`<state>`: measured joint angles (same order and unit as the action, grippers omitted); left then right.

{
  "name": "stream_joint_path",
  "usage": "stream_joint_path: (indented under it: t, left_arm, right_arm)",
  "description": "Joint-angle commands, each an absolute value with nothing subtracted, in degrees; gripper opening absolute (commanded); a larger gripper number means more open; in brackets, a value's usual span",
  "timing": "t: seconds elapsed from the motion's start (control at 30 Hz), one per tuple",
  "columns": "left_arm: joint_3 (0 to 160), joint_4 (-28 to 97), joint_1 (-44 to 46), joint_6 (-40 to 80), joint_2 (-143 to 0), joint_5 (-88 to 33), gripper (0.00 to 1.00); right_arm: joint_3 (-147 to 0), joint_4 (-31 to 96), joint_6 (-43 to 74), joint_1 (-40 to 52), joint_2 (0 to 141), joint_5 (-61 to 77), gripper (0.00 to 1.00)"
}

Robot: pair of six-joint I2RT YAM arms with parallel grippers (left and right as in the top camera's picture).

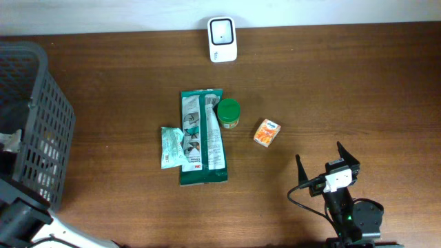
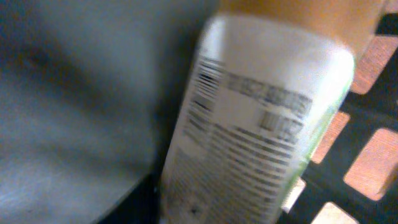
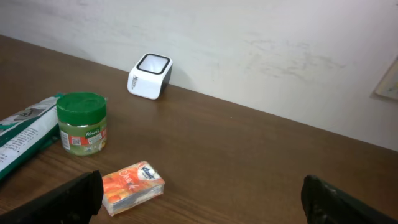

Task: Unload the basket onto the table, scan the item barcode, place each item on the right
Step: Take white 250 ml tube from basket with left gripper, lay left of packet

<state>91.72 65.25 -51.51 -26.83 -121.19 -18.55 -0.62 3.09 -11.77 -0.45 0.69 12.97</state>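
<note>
Left wrist view: bottle [image 2: 261,124] close up, apparently inside basket [image 1: 41,124]; left hand's grip cannot be told. Right hand [image 1: 318,153] spread, idle above tabletop [image 1: 344,83]. Scanner [image 1: 222,39] unapproached; scan judged still outstanding.

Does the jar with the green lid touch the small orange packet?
Apart. The overhead view shows a strip of bare table between the jar and the orange packet.

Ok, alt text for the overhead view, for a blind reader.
A wooden table holds a green packet, a teal pouch, a green-lidded jar and an orange box, with a white scanner at the far edge. Grey basket at left; open right claw lower right.
</note>
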Motion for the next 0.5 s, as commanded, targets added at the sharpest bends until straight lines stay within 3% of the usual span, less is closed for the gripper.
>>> stream_joint_path:
  t: [0.0, 0.1, 0.47]
  left_arm:
    - [91.5, 64.1, -51.5, -22.8, -122.8, -11.2, 0.18]
    - [91.7, 63.5, -51.5, -18.8, -122.8, -7.4, 0.0]
    - [101.5, 64.7, -48.9, -8.9, -111.8, -7.7, 0.0]
  right_arm:
    - [-0.3, 3.4, -11.3, -0.7, 0.4, 13.1, 0.98]
    - [-0.3, 3.4, -11.3, -0.7, 0.4, 13.1, 0.98]
    - [-0.3, 3.4, -11.3, -0.7, 0.4, 13.1, 0.98]
